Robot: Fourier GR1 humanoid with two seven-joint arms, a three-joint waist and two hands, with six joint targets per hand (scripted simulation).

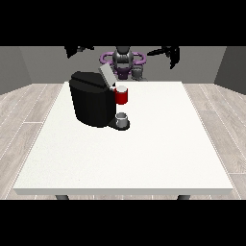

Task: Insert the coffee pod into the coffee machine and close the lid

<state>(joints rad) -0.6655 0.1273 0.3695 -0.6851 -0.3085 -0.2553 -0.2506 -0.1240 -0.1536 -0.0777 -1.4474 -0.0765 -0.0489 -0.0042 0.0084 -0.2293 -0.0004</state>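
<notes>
The black coffee machine (91, 103) stands on the left half of the white table (153, 144). Its grey lid (106, 74) is tilted up and open above the red pod holder (122, 96). A small grey cylinder beyond the table's far edge is part of the robot's body. Both hands are raised beside the robot's torso, far from the machine. Nothing is held by the hand at the view's left (79, 49) or the hand at the view's right (171, 53), and their fingers look spread.
A grey cup (123, 118) stands on the machine's base under the red holder. The robot's torso (123, 61) is behind the far table edge. Wood floor surrounds the table.
</notes>
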